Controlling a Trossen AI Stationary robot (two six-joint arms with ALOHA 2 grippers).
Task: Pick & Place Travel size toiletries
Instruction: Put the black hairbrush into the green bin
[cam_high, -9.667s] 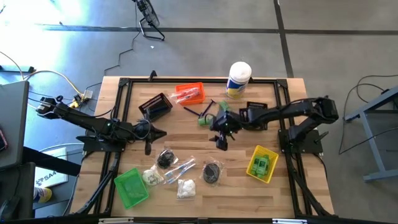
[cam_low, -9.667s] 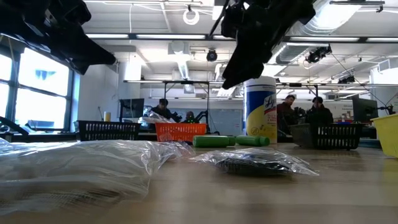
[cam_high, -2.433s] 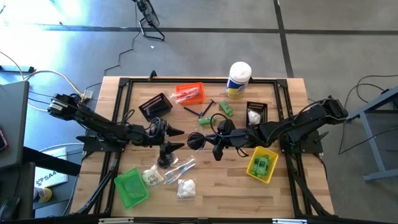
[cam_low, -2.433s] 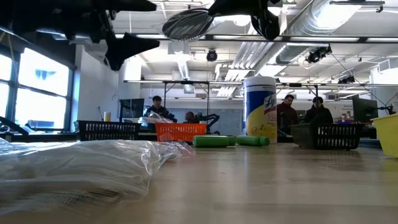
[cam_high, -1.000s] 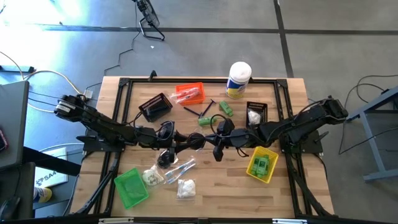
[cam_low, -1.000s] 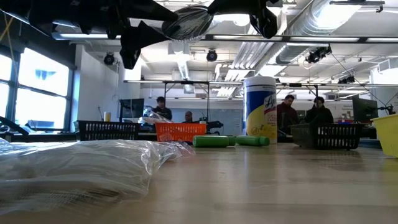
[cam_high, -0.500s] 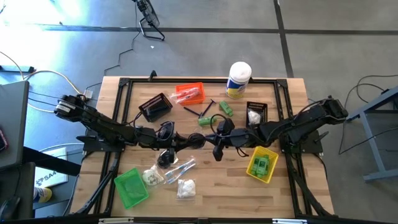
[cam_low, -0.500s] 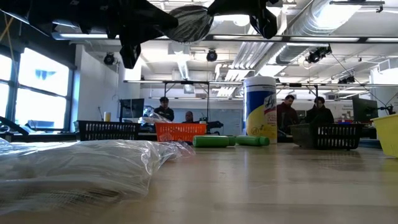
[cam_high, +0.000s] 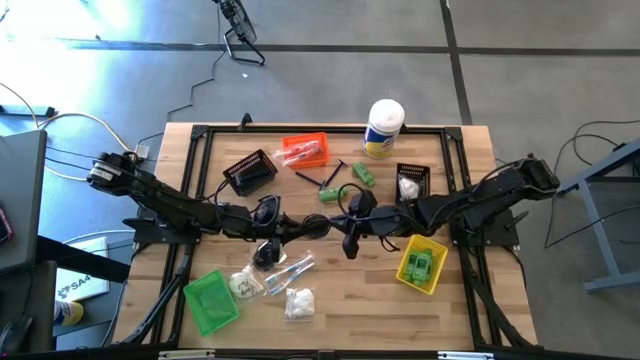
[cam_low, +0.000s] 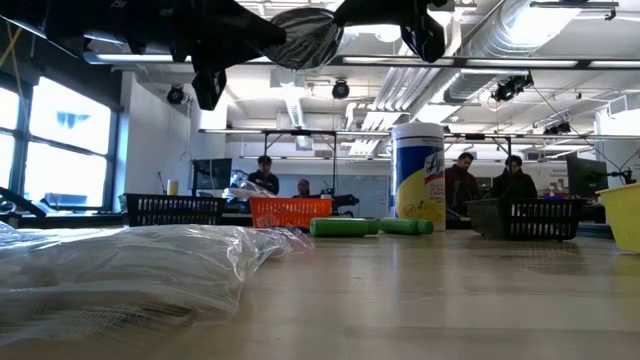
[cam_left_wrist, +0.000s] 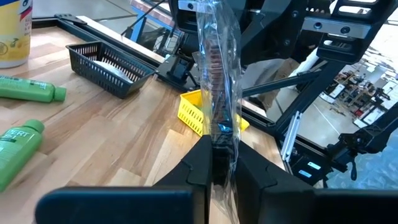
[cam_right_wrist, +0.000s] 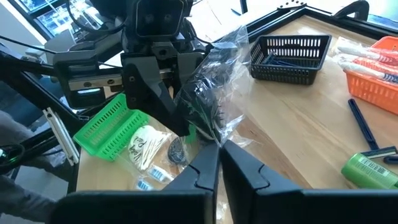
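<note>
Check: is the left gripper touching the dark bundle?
Touching. In the left wrist view, the left gripper pinches the dark bundle by its clear wrapper.

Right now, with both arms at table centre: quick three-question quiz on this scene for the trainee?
1. True or false: the wrapped dark bundle rests on the table.
2. The left gripper and right gripper meet mid-table. Which pinches the bundle's wrap? A) left only B) right only C) both
3. Fill in: the green items sit in the ______ bin near the right arm.

Key: 1 false, it hangs in the air; 2 C; 3 yellow.
</note>
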